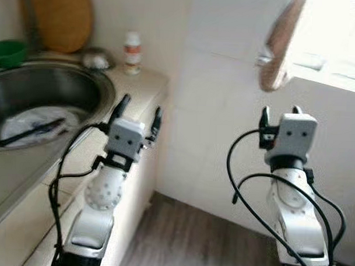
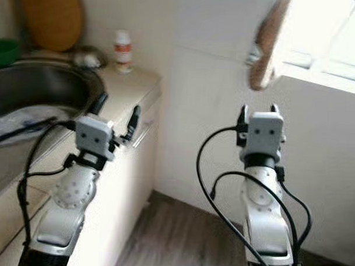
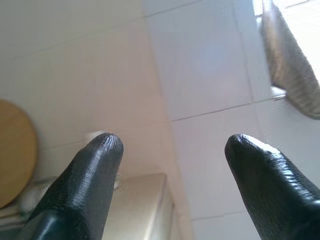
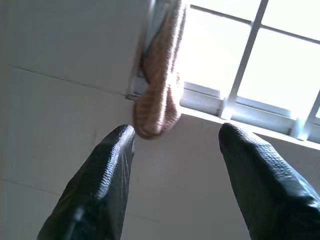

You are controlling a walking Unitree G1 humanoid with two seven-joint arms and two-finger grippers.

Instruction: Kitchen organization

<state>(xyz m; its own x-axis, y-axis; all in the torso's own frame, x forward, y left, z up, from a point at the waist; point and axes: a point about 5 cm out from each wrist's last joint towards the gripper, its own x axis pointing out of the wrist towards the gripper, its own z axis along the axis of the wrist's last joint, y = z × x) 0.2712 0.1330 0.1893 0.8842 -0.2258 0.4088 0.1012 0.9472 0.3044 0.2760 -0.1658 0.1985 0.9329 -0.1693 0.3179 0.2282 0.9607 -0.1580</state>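
Likely soft, light cloth (image 4: 159, 85) at frame upper right, best pinched at lower end; left gripper (image 1: 137, 115) & right gripper (image 4: 175, 145) fingers apart, nothing held.

No readable text; label on small bottle (image 1: 132, 52) by sink too blurred

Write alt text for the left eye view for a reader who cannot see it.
Two silver robot arms rise in a kitchen corner: the left gripper open above the beige counter, the right gripper raised before the white tiled wall. At left, a steel sink holds a crumpled white item; a small bottle and wooden board stand behind.
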